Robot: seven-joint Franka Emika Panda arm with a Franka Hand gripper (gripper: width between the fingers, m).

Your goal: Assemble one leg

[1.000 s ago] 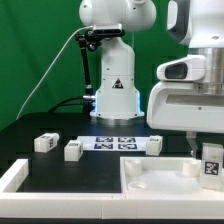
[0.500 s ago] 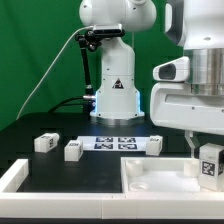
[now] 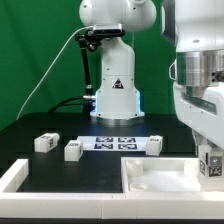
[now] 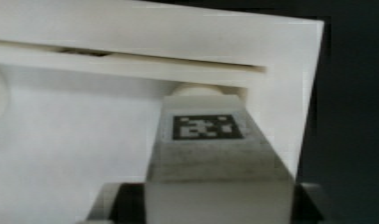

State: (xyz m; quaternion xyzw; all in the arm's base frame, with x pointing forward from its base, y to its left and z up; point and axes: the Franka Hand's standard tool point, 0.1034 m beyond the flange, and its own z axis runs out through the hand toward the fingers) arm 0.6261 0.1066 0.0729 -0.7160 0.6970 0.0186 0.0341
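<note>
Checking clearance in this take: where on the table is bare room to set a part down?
Bare black table lies between the white frame and white panel. Crowded: the row of loose legs beside the marker board.

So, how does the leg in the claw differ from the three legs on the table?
The held leg stands upright in the claw, over the white panel; the loose legs lie low on the black table, ungripped. All are small white tagged blocks.
</note>
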